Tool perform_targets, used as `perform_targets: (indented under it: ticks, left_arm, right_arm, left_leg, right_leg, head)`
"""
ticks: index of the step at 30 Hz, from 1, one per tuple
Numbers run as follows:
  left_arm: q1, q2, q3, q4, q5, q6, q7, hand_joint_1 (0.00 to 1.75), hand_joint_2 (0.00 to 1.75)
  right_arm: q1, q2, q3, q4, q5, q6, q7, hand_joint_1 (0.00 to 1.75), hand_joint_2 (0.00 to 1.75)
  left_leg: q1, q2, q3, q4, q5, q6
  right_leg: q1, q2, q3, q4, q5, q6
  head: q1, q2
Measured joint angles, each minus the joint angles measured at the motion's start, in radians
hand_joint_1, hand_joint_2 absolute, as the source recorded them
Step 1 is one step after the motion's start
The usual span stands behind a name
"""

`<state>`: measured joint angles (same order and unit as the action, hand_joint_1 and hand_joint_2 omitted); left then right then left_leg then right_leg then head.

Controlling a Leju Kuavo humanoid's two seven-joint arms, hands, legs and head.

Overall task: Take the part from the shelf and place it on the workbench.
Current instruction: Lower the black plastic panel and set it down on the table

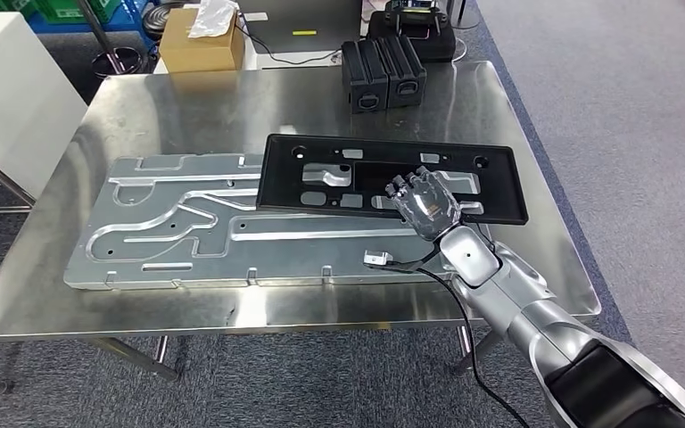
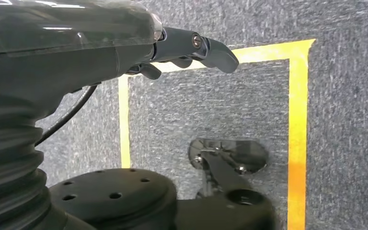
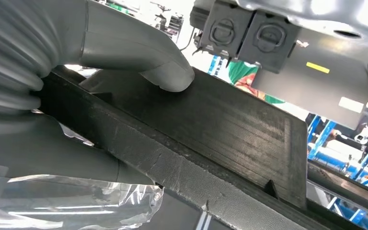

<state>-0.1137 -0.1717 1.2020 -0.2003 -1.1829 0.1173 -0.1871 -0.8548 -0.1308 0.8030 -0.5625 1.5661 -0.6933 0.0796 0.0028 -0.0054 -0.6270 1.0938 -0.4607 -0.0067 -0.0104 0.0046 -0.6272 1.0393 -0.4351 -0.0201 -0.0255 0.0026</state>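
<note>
Black flat rectangular plastic part (image 1: pixel 383 178) with cutouts, gripped at its near edge by right robot hand (image 1: pixel 424 207), thumb (image 3: pixel 165 72) pressed on one face, fingers on top of the other. Held in the air over embossed sheet-metal panel (image 1: pixel 178 227) on steel table (image 1: pixel 62 285). Placing step nearly done. Next: set down, open grip, withdraw. Left robot hand (image 2: pixel 182 52) hanging over floor, holding nothing, fingers slightly curled.

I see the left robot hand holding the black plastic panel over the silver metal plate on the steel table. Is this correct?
Not quite: it is the right robot hand that holds the black plastic panel, as the head view shows; the right wrist view shows its thumb pressed on the panel. The left robot hand hangs over the carpet, holding nothing. The panel is indeed over the silver metal plate on the steel table.
</note>
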Motion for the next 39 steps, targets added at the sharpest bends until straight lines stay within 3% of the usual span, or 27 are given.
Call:
perform_targets:
  ticks: [2,4,6,7,9,10,11,12,13,15,17,21,23,25,26,27,28,30,32,36,37,39]
  left_arm:
    - [0.001,0.003,0.000,0.000,0.000,0.000,-0.003,0.00,1.75]
    - [0.004,0.005,0.000,0.000,0.000,0.000,-0.005,0.00,1.75]
    - [0.007,0.007,0.000,0.000,0.000,0.001,-0.008,0.00,1.75]
    - [0.008,0.007,0.000,0.000,0.000,0.001,-0.009,0.00,1.75]
    - [0.009,0.008,0.000,0.000,0.000,0.004,-0.009,0.00,1.75]
    - [0.010,0.009,0.000,0.000,0.000,0.006,-0.008,0.00,1.75]
    - [0.011,0.010,0.000,0.000,-0.001,0.008,-0.006,0.00,1.75]
    - [0.013,0.011,0.000,0.000,-0.001,0.010,-0.005,0.00,1.75]
    - [0.014,0.012,0.000,0.000,-0.001,0.011,-0.003,0.00,1.75]
    - [0.016,0.016,0.000,0.000,-0.002,0.014,-0.003,0.00,1.75]
    - [0.017,0.022,0.000,0.000,-0.002,0.017,-0.002,0.00,1.75]
    - [0.022,0.039,0.000,0.000,-0.002,0.027,0.001,0.00,1.75]
    - [0.024,0.047,0.000,0.000,-0.002,0.032,0.003,0.00,1.75]
    - [0.024,0.052,0.000,0.000,-0.001,0.040,0.006,0.00,1.75]
    - [0.025,0.055,0.000,0.000,0.000,0.045,0.009,0.00,1.75]
    - [0.027,0.058,0.000,0.000,0.003,0.050,0.011,0.00,1.31]
    - [0.028,0.061,0.000,0.000,0.005,0.055,0.013,0.00,0.87]
    - [0.028,0.069,0.000,0.000,0.009,0.063,0.016,0.00,0.00]
    - [0.026,0.076,0.000,0.000,0.010,0.069,0.014,0.00,0.00]
    - [0.027,0.081,0.001,0.000,0.012,0.078,-0.006,0.00,0.00]
    - [0.027,0.082,0.001,0.000,0.013,0.081,-0.014,0.00,0.00]
    - [0.026,0.083,0.001,0.000,0.014,0.083,-0.030,0.00,0.00]
  right_arm:
    - [0.002,0.000,-0.008,-0.004,0.001,0.000,-0.002,1.75,1.75]
    - [0.008,0.000,-0.014,-0.006,0.002,0.000,-0.007,1.75,1.75]
    - [0.013,-0.001,-0.019,-0.007,0.003,0.000,-0.011,1.75,1.75]
    - [0.015,-0.002,-0.023,-0.007,0.003,0.000,-0.012,1.75,1.75]
    - [0.023,-0.002,-0.029,-0.008,0.003,0.000,-0.016,1.75,1.75]
    - [0.030,-0.002,-0.031,-0.008,0.003,0.000,-0.018,1.75,1.75]
    - [0.038,-0.002,-0.034,-0.008,0.003,0.000,-0.020,1.75,1.75]
    - [0.045,-0.002,-0.036,-0.008,0.003,0.000,-0.021,1.75,1.75]
    - [0.051,-0.002,-0.039,-0.009,0.003,0.000,-0.021,1.75,1.75]
    - [0.055,-0.001,-0.045,-0.014,0.003,0.000,-0.022,1.75,1.75]
    - [0.060,0.001,-0.051,-0.020,0.003,0.000,-0.022,1.75,1.75]
    - [0.081,0.008,-0.068,-0.031,0.003,-0.001,-0.028,0.00,1.75]
    - [0.085,0.014,-0.077,-0.038,0.003,-0.002,-0.030,0.00,1.75]
    - [0.094,0.021,-0.086,-0.041,0.003,-0.003,-0.032,0.00,1.75]
    - [0.100,0.024,-0.091,-0.042,0.003,-0.003,-0.034,0.00,1.75]
    - [0.106,0.026,-0.095,-0.044,0.003,-0.003,-0.034,0.00,1.75]
    - [0.111,0.029,-0.099,-0.047,0.003,-0.003,-0.034,0.00,1.75]
    - [0.113,0.034,-0.109,-0.055,0.003,-0.003,-0.030,0.00,1.75]
    - [0.114,0.037,-0.117,-0.062,0.003,-0.004,-0.024,0.00,1.75]
    - [0.117,0.035,-0.130,-0.074,0.003,-0.004,-0.009,0.00,1.75]
    - [0.116,0.034,-0.134,-0.077,0.003,-0.004,-0.004,0.00,1.75]
    - [0.116,0.030,-0.141,-0.080,0.003,-0.004,0.004,0.00,1.75]
  left_leg:
    - [-0.005,-0.001,0.029,-0.066,0.015,0.008]
    - [-0.006,-0.001,0.031,-0.073,0.019,0.015]
    - [-0.002,0.000,0.035,-0.085,0.028,0.026]
    - [0.001,0.001,0.037,-0.091,0.032,0.031]
    - [0.001,0.001,0.036,-0.092,0.034,0.036]
    - [0.001,0.001,0.036,-0.091,0.034,0.036]
    - [0.001,0.000,0.036,-0.090,0.034,0.036]
    - [0.001,-0.001,0.036,-0.088,0.033,0.036]
    - [0.001,-0.002,0.036,-0.085,0.031,0.034]
    - [-0.002,-0.003,0.032,-0.075,0.025,0.027]
    - [-0.006,-0.003,0.027,-0.067,0.020,0.018]
    - [-0.004,-0.002,0.020,-0.051,0.005,-0.001]
    - [0.000,-0.001,-0.016,0.034,-0.048,-0.012]
    - [0.003,-0.001,-0.075,0.167,-0.108,-0.020]
    - [0.005,-0.001,-0.095,0.209,-0.119,-0.022]
    - [0.005,-0.001,-0.098,0.215,-0.111,-0.023]
    - [0.006,-0.001,-0.080,0.179,-0.084,-0.021]
    - [0.006,0.000,-0.007,0.035,-0.018,-0.014]
    - [0.002,-0.001,0.039,-0.059,0.010,-0.005]
    - [0.002,0.000,0.046,-0.082,0.018,0.016]
    - [0.005,0.001,0.048,-0.088,0.023,0.022]
    - [0.006,0.001,0.048,-0.092,0.027,0.030]
  right_leg:
    - [0.001,0.001,-0.002,-0.001,0.002,0.009]
    - [0.001,0.001,-0.003,-0.004,0.005,0.022]
    - [0.000,0.001,-0.010,0.016,-0.013,0.031]
    - [0.000,0.001,-0.026,0.052,-0.038,0.035]
    - [-0.003,0.000,-0.081,0.179,-0.104,0.039]
    - [-0.004,0.000,-0.108,0.240,-0.127,0.041]
    - [-0.005,0.000,-0.123,0.274,-0.133,0.043]
    - [-0.006,-0.001,-0.119,0.267,-0.119,0.044]
    - [-0.007,-0.001,-0.096,0.221,-0.088,0.045]
    - [-0.008,-0.003,-0.028,0.082,-0.029,0.042]
    - [-0.005,-0.003,0.005,0.009,-0.011,0.035]
    - [-0.006,-0.002,0.006,0.000,-0.008,0.011]
    - [-0.009,-0.003,0.008,-0.005,-0.005,0.001]
    - [-0.008,-0.003,0.008,-0.005,-0.005,-0.002]
    - [-0.007,-0.004,0.008,-0.004,-0.006,-0.003]
    - [-0.007,-0.004,0.009,-0.004,-0.006,-0.003]
    - [-0.006,-0.004,0.009,-0.003,-0.006,-0.002]
    - [-0.005,-0.003,0.010,-0.002,-0.007,0.000]
    - [-0.003,-0.002,0.010,-0.002,-0.006,0.009]
    - [-0.003,-0.002,0.008,0.002,-0.011,0.032]
    - [-0.003,-0.002,-0.003,0.027,-0.029,0.036]
    - [-0.004,-0.003,-0.052,0.138,-0.093,0.042]
  head:
    - [0.000,0.000]
    - [0.001,0.000]
    - [0.002,0.000]
    - [0.002,0.000]
    - [0.004,0.000]
    - [0.004,0.000]
    - [0.004,0.000]
    - [0.004,0.000]
    - [0.004,0.000]
    - [0.004,0.000]
    - [0.003,0.000]
    - [0.002,0.000]
    - [0.001,0.000]
    - [0.001,0.000]
    - [0.001,0.000]
    - [0.001,0.000]
    - [0.001,0.000]
    - [0.002,0.000]
    - [0.002,0.000]
    - [0.003,0.000]
    - [0.003,0.000]
    - [0.004,0.000]
